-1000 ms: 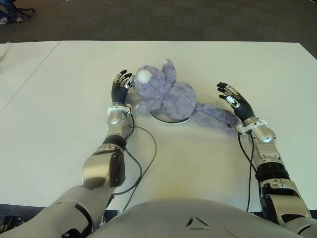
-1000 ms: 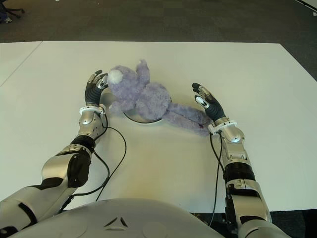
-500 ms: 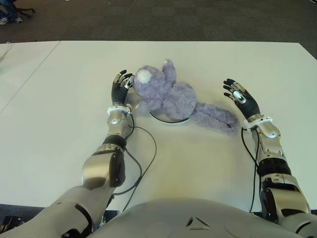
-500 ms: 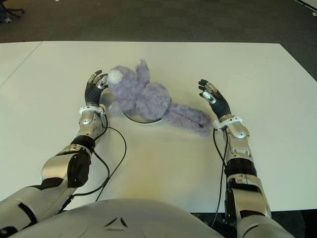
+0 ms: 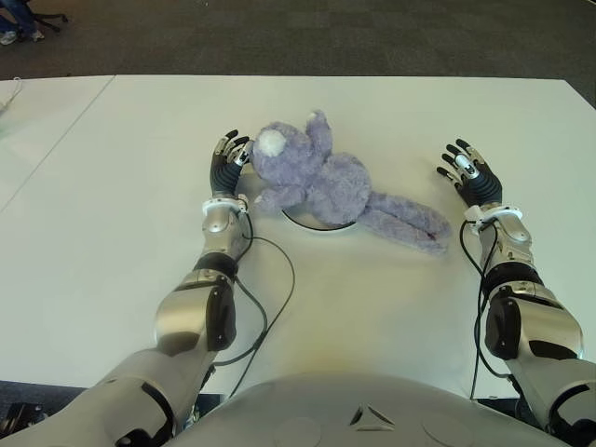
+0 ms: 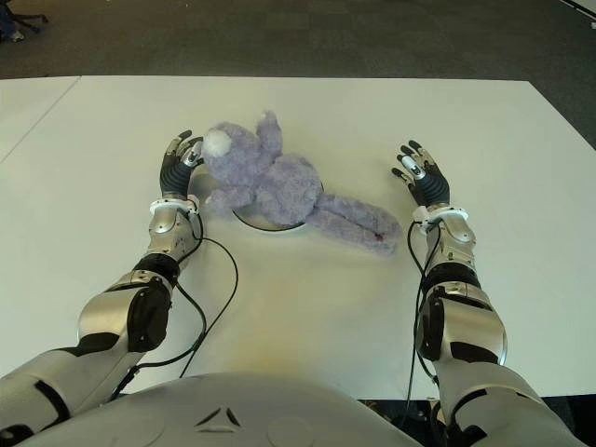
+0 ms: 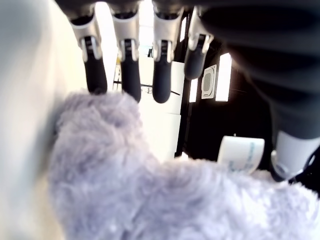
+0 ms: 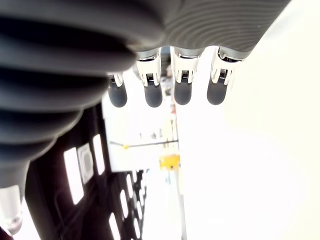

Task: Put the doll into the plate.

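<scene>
While doll (image 5: 321, 182) covers plate (image 5: 317, 224), left robot hand (image 5: 226, 165) flanks it

Doll (image 5: 326, 182) covers plate (image 5: 307, 223); bare table (image 5: 419, 121) around, apparently unobstructed.

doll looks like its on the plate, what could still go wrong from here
The doll covers most of the plate, but its legs trail off the rim onto the table toward the right side, so it may not count as fully in.

The left hand is open right beside the doll's head; pulling away carelessly could snag the fur and drag it off.

The right hand is open and apart from the doll, so nothing steadies that side.
</scene>
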